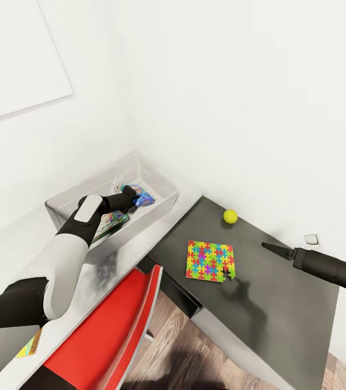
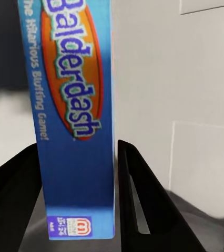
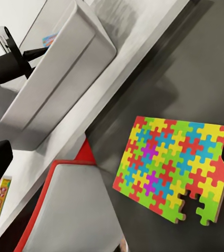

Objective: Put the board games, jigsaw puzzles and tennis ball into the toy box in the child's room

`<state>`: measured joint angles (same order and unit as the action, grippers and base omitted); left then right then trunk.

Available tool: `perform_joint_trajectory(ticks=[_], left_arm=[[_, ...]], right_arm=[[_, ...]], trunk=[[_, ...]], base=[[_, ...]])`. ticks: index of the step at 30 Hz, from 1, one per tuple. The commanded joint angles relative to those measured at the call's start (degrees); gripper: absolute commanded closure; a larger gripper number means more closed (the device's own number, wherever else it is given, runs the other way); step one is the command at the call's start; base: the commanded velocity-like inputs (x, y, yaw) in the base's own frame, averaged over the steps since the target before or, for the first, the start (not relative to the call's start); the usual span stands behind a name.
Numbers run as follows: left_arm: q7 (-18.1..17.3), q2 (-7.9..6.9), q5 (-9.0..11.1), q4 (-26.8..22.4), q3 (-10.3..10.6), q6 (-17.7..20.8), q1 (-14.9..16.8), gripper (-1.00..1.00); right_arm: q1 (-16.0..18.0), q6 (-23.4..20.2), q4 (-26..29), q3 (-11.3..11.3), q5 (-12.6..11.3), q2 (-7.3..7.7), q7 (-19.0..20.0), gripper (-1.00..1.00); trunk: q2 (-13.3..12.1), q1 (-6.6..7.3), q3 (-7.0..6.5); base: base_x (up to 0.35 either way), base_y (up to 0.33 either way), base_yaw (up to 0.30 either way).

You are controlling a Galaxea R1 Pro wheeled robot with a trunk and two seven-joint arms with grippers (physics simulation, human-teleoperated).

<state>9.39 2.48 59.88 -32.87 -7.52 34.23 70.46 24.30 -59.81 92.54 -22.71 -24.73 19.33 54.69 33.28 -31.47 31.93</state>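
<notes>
— Where is the board game [image 1: 138, 195]?
— Inside the toy box [image 1: 164, 187]; my left gripper's [image 1: 131, 196] fingers [image 2: 138, 205] are clamped on it.
— The rest?
— Beside the toy box on the dark tabletop [image 1: 281, 281]: jigsaw puzzle [image 1: 210, 260], tennis ball [image 1: 230, 216]. My right gripper [image 1: 270, 248]: open.

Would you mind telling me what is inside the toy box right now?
Inside the toy box, the left claw holds a blue Balderdash game; a green box lies beside it. The arm hides the rest.
</notes>
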Motion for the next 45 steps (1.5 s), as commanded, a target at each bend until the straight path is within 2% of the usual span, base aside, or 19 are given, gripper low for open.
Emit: perform_joint_trajectory(ticks=[1,7,8,25,35,38,41,45], left_arm=[[0.54,0.07,0.65,-0.09,-0.36,0.31,0.03,1.00],[0.55,0.05,0.66,-0.09,-0.38,0.34,0.01,1.00],[0.57,0.04,0.67,-0.09,-0.36,0.36,0.01,-1.00],[0.67,-0.16,0.64,-0.09,-0.37,0.75,0.03,-1.00],[0.99,-1.09,0.63,-0.10,-0.39,2.10,0.14,-1.00],[2.02,-1.30,0.72,-0.16,-0.40,2.91,0.20,-1.00],[4.78,-1.49,1.16,-0.50,-0.47,4.49,0.24,-1.00],[8.82,-1.61,3.14,-1.66,-0.53,6.78,0.27,-1.00]], right_arm=[[0.04,-0.19,0.01,-0.05,0.21,0.01,0.33,-1.00],[0.04,-0.19,0.01,-0.05,0.21,0.01,0.35,-1.00],[0.04,-0.19,0.01,-0.05,0.21,0.01,0.34,-1.00],[0.04,-0.19,0.01,-0.17,0.21,0.01,0.38,-1.00],[0.04,-0.19,0.01,-0.16,0.21,0.01,0.39,-1.00],[0.04,-0.19,0.01,-0.15,0.21,0.01,0.39,-1.00],[0.04,-0.19,0.01,-0.14,0.21,0.01,0.38,-1.00],[0.04,-0.19,0.01,-0.14,0.21,0.01,0.39,-1.00]], trunk=[[0.07,-0.02,0.08],[0.07,-0.02,0.12],[0.07,-0.02,0.12],[0.07,-0.02,0.13],[0.07,-0.02,0.14],[0.07,-0.02,0.14],[0.07,-0.02,0.14],[0.07,-0.02,0.14]], base=[[0.000,0.000,0.000],[0.000,0.000,0.000],[0.000,0.000,0.000],[0.000,0.000,0.000],[0.000,0.000,0.000],[0.000,0.000,0.000],[0.000,0.000,0.000],[0.000,0.000,0.000]])
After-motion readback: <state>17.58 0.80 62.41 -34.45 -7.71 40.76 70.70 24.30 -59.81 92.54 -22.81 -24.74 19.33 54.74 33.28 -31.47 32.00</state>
